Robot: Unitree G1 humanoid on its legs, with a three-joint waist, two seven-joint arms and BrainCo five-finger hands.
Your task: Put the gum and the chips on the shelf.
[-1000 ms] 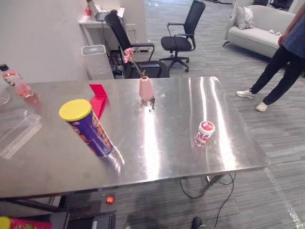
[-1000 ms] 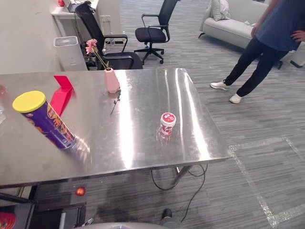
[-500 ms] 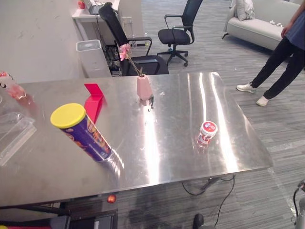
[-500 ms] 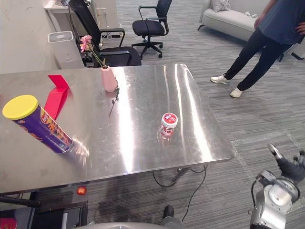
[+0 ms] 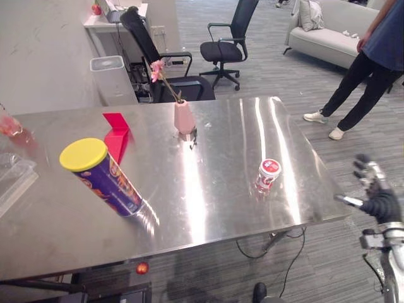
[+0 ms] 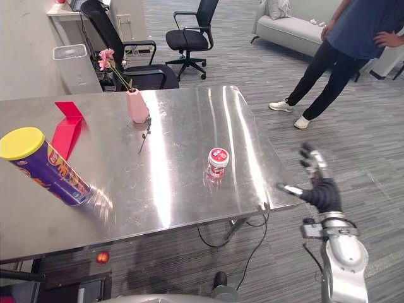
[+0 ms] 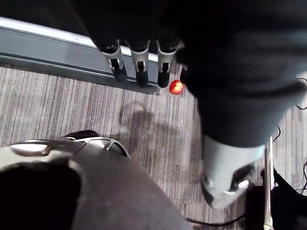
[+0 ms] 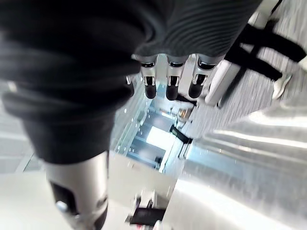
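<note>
Your right hand (image 6: 322,191) hangs empty, fingers apart, off the table's (image 5: 208,203) right edge. Gum (image 5: 268,174) stands near that edge, chips (image 5: 101,177) toward the left.

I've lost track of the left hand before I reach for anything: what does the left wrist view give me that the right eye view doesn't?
Left wrist view: the left hand, fingers straight and empty, hanging low over the floor. Right eye view: the chips can and gum tub standing apart on the table, and the right hand, fingers open, raised past the table's right edge. Both: the grey floor and, it seems, the same small red thing on it.
</note>
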